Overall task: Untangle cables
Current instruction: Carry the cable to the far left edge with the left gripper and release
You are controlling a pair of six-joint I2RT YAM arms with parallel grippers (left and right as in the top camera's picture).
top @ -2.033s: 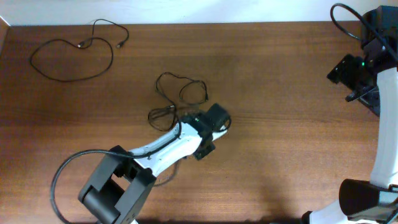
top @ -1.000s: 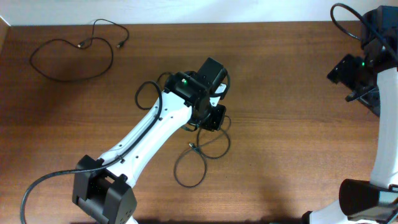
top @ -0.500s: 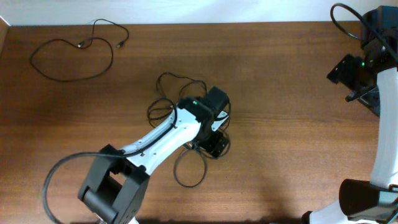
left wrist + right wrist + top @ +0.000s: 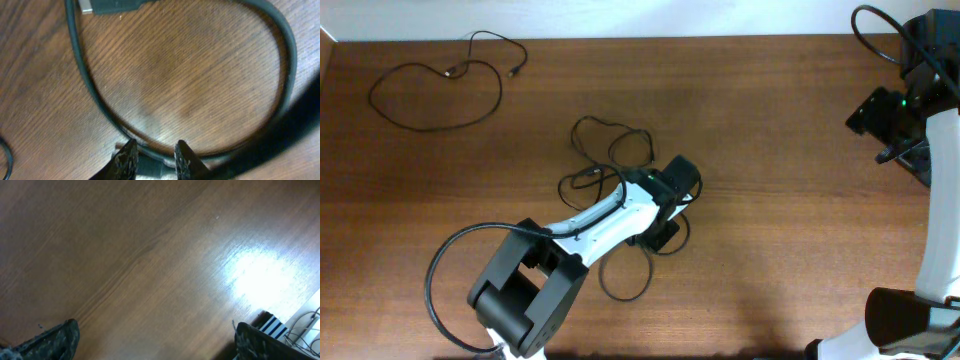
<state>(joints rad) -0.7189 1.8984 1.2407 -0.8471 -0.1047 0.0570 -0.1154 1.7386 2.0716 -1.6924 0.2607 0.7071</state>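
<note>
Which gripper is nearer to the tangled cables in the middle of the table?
Left. The left gripper is down on the tangled cables, a cord between its fingertips; the right gripper is far off by the right edge of the table.

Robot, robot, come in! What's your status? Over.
Left gripper closing on the cables. Right gripper open, empty, off to the side. Cables looped together mid-table. One loose cable apart, far corner.

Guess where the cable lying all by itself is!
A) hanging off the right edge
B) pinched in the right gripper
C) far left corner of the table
C: the lone cable lies loose in the far left corner of the table, apart from the tangled bundle.
</note>
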